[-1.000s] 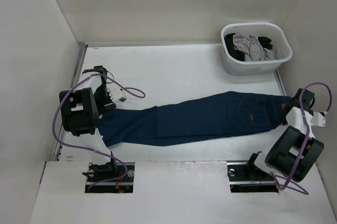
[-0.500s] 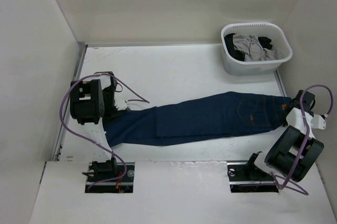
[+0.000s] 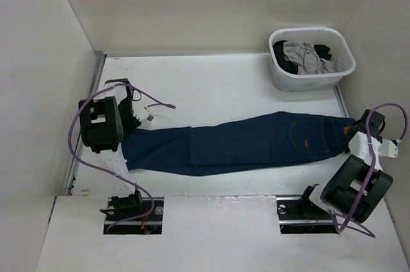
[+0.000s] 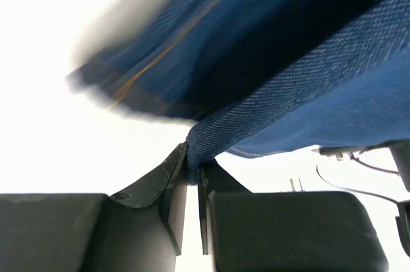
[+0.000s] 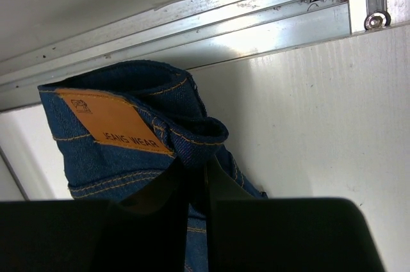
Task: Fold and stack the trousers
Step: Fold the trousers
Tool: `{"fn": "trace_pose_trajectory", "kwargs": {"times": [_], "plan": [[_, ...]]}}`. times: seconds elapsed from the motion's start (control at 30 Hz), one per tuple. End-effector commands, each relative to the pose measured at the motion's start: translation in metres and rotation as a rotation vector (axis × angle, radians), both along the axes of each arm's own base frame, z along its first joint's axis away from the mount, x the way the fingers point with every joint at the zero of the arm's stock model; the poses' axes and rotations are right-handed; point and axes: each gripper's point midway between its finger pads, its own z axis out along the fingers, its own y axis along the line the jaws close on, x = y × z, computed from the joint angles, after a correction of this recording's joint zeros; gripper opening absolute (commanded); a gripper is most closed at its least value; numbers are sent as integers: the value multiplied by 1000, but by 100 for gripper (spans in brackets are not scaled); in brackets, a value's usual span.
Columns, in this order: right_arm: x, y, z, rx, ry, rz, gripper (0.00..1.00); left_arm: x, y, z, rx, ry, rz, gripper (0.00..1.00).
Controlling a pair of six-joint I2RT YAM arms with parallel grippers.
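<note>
The trousers (image 3: 256,141) stretch between left gripper (image 4: 192,168) and right gripper (image 5: 196,168), both clamping them.

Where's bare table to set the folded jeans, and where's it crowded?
Broad bare white table between the dark navy denim jeans and back wall, left of the white plastic basket; thin strip by the near ledge. Crowded: jeans' ends, pinched by left fingers and right fingers.
</note>
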Motion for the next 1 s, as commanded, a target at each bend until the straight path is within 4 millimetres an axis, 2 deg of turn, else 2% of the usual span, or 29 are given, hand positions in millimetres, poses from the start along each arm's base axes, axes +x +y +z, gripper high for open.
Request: {"fn": "trace_pose_trajectory", "kwargs": {"times": [0.0, 0.17, 0.27, 0.33, 0.43, 0.53, 0.57, 0.6, 0.67, 0.7, 0.77, 0.8, 0.83, 0.87, 0.9, 0.97], "plan": [[6, -6, 9, -57, 2, 28, 0, 36, -3, 42, -29, -228, 5, 0], [15, -3, 16, -122, 65, 139, 0, 38, -2, 74, -34, -242, -22, 4], [15, -1, 14, -132, 70, 159, 0, 44, -2, 83, -42, -247, -53, 5], [13, -1, 12, -130, 67, 155, 0, 47, -3, 81, -44, -235, -67, 5], [12, 0, 10, -125, 54, 161, 1, 41, -4, 66, -43, -154, -76, 6], [13, 0, 10, -125, 51, 166, 3, 31, 0, 52, -41, -81, -55, 12], [13, 0, 10, -124, 50, 169, 8, 30, 4, 49, -31, -75, -47, 20], [16, 2, 9, -124, 44, 178, 18, 32, 9, 47, -21, -82, -34, 29], [24, 4, 8, -122, 23, 226, 44, 41, 19, 52, -1, -140, -4, 43], [29, 6, 7, -123, 18, 261, 56, 46, 21, 58, 1, -177, 9, 48], [30, 10, -2, -100, 41, 301, 90, 52, 25, 73, 11, -246, 22, 51], [29, 12, -8, -82, 59, 307, 96, 53, 26, 80, 23, -275, 17, 52], [29, 13, -11, -70, 67, 310, 91, 54, 27, 86, 29, -297, 15, 52], [30, 11, -9, -74, 68, 309, 94, 57, 26, 93, 39, -333, 11, 53], [32, 10, -8, -78, 64, 309, 100, 59, 22, 99, 40, -366, 5, 53], [37, 8, -7, -72, 68, 317, 100, 64, 3, 111, 18, -418, -11, 54]]}}
